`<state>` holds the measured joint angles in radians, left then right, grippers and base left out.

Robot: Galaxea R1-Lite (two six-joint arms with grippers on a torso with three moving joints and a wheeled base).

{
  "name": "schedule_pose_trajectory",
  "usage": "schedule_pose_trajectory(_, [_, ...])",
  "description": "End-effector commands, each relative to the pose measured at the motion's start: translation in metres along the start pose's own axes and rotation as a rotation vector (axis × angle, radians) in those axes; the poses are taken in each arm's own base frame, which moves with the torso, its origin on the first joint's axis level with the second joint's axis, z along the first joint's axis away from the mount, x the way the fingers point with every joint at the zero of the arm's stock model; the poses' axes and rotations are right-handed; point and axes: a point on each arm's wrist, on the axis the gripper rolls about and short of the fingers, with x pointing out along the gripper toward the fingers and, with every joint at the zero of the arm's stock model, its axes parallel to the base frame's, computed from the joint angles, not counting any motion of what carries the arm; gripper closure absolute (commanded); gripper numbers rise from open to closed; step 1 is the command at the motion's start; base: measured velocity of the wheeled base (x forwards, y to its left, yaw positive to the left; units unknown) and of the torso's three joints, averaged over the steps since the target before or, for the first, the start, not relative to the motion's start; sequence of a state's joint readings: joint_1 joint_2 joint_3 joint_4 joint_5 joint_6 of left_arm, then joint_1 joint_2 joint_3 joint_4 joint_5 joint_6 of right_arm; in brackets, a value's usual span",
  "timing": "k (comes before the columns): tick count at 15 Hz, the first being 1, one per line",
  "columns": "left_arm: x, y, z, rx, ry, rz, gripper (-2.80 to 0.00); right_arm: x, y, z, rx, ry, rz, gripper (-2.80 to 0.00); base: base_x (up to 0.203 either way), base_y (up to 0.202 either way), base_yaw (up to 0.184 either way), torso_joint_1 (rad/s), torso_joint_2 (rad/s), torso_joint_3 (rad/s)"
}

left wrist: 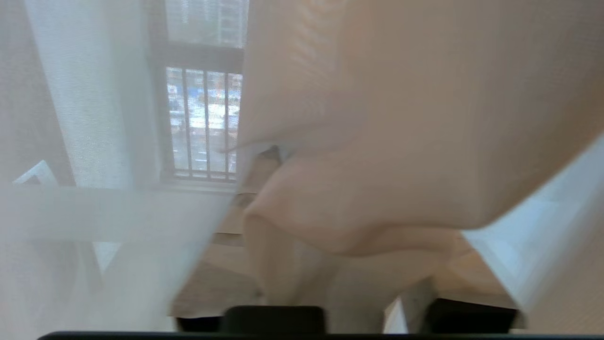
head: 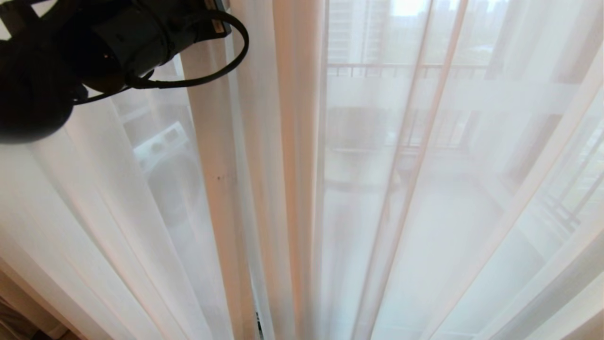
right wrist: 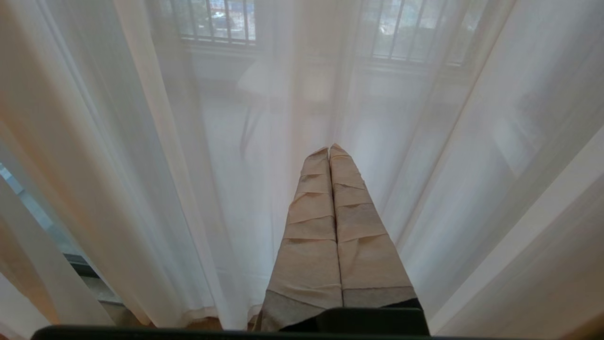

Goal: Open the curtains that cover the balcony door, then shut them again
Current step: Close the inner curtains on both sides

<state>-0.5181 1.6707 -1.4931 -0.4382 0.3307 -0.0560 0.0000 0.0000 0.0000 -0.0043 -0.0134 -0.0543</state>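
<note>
Curtains (head: 264, 189): two sheer panels, drawn together. Left gripper (left wrist: 330, 264): wrapped in fabric, finger state indiscernible. Right gripper (right wrist: 329, 152): fingers pressed together, just before sheers.

Soft backlit daylight, blurred wrist view

Daylight fills the balcony floor (head: 453, 236), pale and hazy. A white washing machine (head: 165, 156) stands well to the left of the dark railing (head: 401, 71). Beyond that railing rise tall buildings (head: 358, 28). A barred window (left wrist: 203, 123) shows bright sky above the railing's far side.
</note>
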Motion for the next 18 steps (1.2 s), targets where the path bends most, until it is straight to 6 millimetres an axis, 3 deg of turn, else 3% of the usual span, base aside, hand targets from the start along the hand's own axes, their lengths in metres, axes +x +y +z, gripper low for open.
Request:
schedule_pose_trajectory(1, [-0.009,0.002,0.003,-0.002,-0.001,0.000,-2.80,0.000,0.000,0.000,-0.001,0.000,0.000,0.00,0.000,0.000,0.000,0.000,0.00,0.000])
schedule_pose_trajectory(18, [-0.121,0.012,0.013,-0.022,0.041,-0.115,-2.80,0.000,0.000,0.000,-0.001,0.000,0.000,0.00,0.000,0.000,0.000,0.000,0.00,0.000])
